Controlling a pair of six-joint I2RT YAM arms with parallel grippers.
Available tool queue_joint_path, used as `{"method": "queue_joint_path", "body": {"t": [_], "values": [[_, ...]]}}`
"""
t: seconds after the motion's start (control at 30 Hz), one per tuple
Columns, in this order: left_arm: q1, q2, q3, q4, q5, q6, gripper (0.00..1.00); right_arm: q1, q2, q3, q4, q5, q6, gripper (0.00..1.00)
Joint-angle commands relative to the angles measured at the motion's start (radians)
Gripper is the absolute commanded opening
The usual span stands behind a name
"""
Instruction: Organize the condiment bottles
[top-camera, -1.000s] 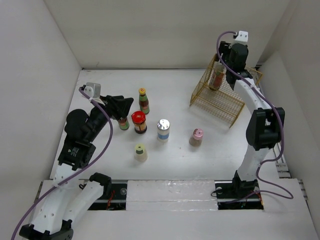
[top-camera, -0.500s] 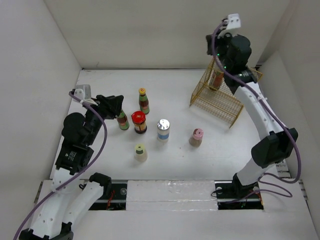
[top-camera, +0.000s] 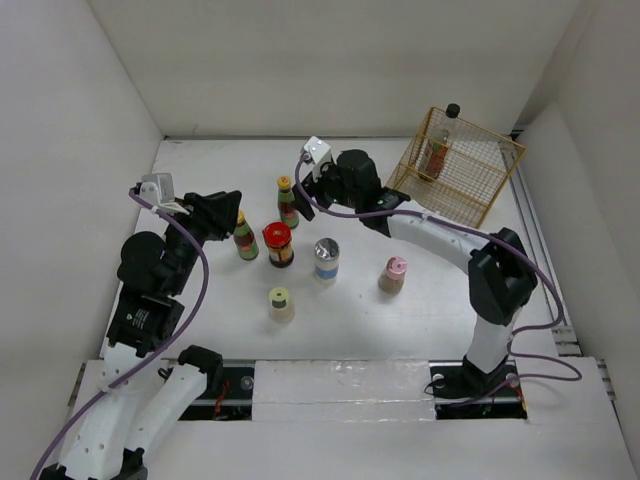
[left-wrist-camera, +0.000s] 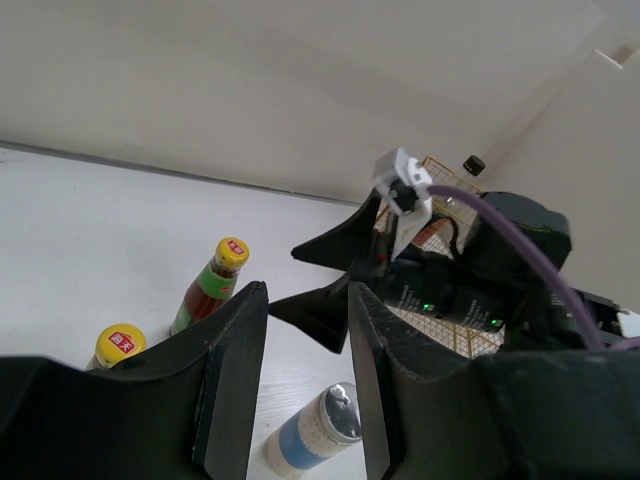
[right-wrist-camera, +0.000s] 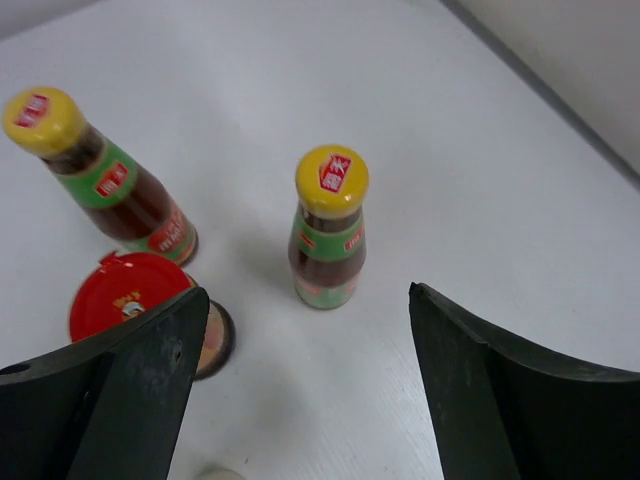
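With the black-capped bottle (top-camera: 438, 150) left in the far-right gold wire basket (top-camera: 495, 190), my right fingers (right-wrist-camera: 307, 292), wide apart, have swung left over the far yellow-capped bottle (right-wrist-camera: 328, 235), likely next; my left fingers (left-wrist-camera: 307, 300) are narrowly apart, empty.

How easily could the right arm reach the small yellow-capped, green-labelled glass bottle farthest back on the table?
Probably yes: the open right gripper faces the yellow-capped bottle, centred ahead of its fingers, with nothing between.
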Motion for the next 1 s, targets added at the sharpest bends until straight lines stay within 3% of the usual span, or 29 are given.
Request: {"method": "queue_joint_path", "body": {"t": [0.0, 0.27, 0.63, 0.7, 0.73, 0.8, 0.83, 0.93, 0.97], "values": [[0.003, -0.008, 0.012, 0.052, 0.017, -0.005, 0.33, 0.002, 0.002, 0.013, 0.094, 0.032, -0.005, 0.87], [0.003, -0.017, 0.012, 0.052, 0.026, -0.005, 0.33, -0.007, 0.172, 0.151, 0.104, 0.020, 0.036, 0.83], [0.003, -0.017, 0.012, 0.062, 0.035, -0.005, 0.34, 0.013, 0.279, 0.264, 0.142, 0.032, 0.067, 0.74], [0.003, -0.017, 0.012, 0.062, 0.035, -0.005, 0.34, 0.022, 0.288, 0.264, 0.168, 0.041, 0.076, 0.67], [0.003, -0.017, 0.012, 0.062, 0.035, -0.005, 0.34, 0.022, 0.298, 0.274, 0.177, 0.041, 0.087, 0.53], [0.003, -0.017, 0.012, 0.062, 0.035, -0.005, 0.34, 0.022, 0.298, 0.284, 0.177, 0.053, 0.087, 0.42], [0.003, -0.017, 0.012, 0.062, 0.035, -0.005, 0.34, 0.022, 0.298, 0.284, 0.191, 0.053, 0.098, 0.30], [0.003, -0.017, 0.012, 0.062, 0.035, 0.004, 0.34, 0.022, 0.260, 0.231, 0.245, 0.052, 0.119, 0.23], [0.003, -0.017, 0.012, 0.062, 0.035, 0.004, 0.34, 0.022, 0.224, 0.197, 0.293, 0.052, 0.130, 0.16]]}}
